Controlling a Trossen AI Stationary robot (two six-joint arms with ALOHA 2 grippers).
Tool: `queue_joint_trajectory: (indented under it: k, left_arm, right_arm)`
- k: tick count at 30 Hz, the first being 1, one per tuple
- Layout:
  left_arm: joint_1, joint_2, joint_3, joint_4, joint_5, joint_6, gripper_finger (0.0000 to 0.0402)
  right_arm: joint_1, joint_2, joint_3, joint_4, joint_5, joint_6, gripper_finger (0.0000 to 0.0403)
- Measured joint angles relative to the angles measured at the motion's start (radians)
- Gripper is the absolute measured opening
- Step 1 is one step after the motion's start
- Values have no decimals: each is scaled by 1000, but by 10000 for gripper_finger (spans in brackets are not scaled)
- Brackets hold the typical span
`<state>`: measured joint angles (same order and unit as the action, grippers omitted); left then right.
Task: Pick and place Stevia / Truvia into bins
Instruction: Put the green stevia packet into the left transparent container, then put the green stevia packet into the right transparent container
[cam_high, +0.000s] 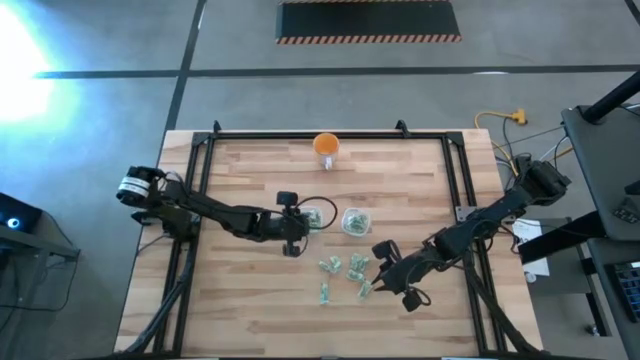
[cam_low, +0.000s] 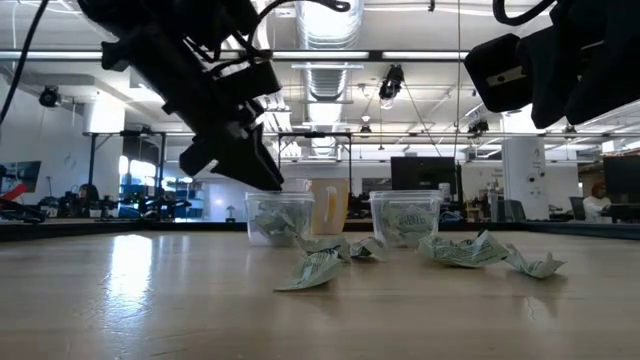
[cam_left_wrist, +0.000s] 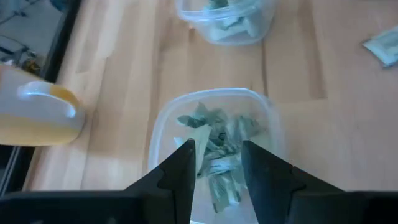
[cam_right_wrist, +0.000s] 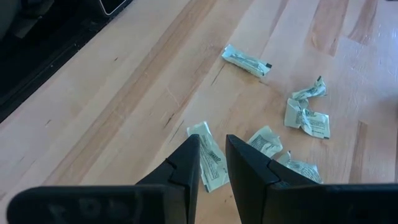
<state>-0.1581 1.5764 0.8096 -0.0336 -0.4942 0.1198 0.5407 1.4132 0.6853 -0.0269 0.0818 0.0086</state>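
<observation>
Two clear bins stand mid-table, the left one (cam_high: 315, 217) and the right one (cam_high: 355, 221), both with sachets inside. My left gripper (cam_left_wrist: 217, 165) is open just above the left bin (cam_left_wrist: 214, 149), over the sachets in it (cam_left_wrist: 217, 137). Several loose Stevia sachets (cam_high: 345, 275) lie flat on the wood nearer the front edge. My right gripper (cam_right_wrist: 212, 165) hovers above their right end with its fingers a little apart. One sachet (cam_right_wrist: 208, 155) shows on the table in the gap. In the low view this gripper (cam_low: 540, 60) is well above the table.
An orange cup (cam_high: 326, 146) stands at the table's far edge, behind the bins. It also shows in the left wrist view (cam_left_wrist: 37, 115). Black frame rails (cam_high: 200, 160) run along the table's left, right and far sides. Bare wood lies toward the near edge (cam_high: 250, 320).
</observation>
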Motion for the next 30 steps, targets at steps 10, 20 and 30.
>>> queue_joint_trajectory:
  k: [10, 20, 30]
  left_arm:
    - [1, -8, 28, -12, 0, 0, 114]
    - [-70, -86, 31, -39, -2, -7, 114]
    - [-221, -196, 13, -37, -69, -8, 114]
  right_arm:
    - [0, 0, -3, 0, -1, 19, 68]
    - [0, 98, -76, 201, -3, 7, 68]
    - [0, 239, -67, 332, -3, -35, 68]
